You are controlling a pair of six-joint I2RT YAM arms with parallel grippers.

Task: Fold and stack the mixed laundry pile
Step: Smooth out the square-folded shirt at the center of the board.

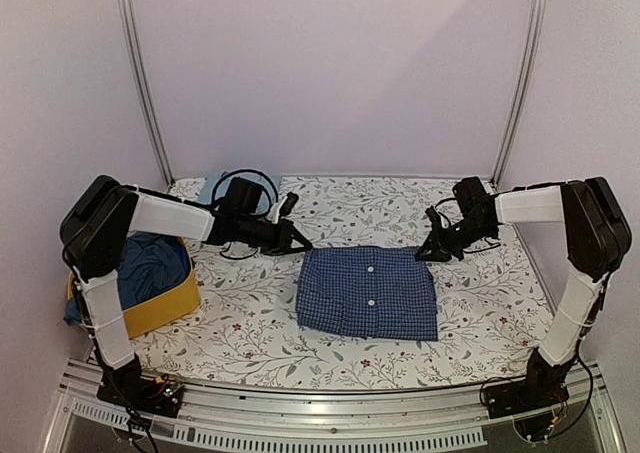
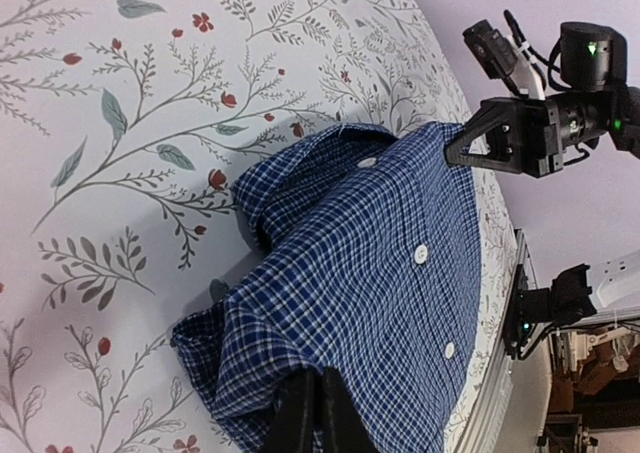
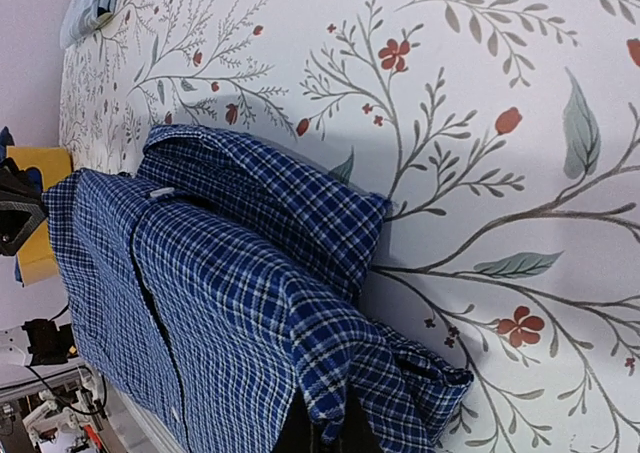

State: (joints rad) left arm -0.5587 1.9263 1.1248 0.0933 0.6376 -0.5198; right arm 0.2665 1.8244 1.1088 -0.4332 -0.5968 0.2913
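Left gripper (image 2: 320, 385) and right gripper (image 3: 325, 431) each clamp an upper corner of the checked shirt (image 1: 368, 291), its top edge running left-right between them.

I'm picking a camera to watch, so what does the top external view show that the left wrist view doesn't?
Top external only: a yellow basket holding blue clothes, a light blue garment at the far edge. Left wrist only: the shirt's loose back layer, fabric pinched in the left pincer. Both: checked shirt, right pincer at its corner, floral cover.
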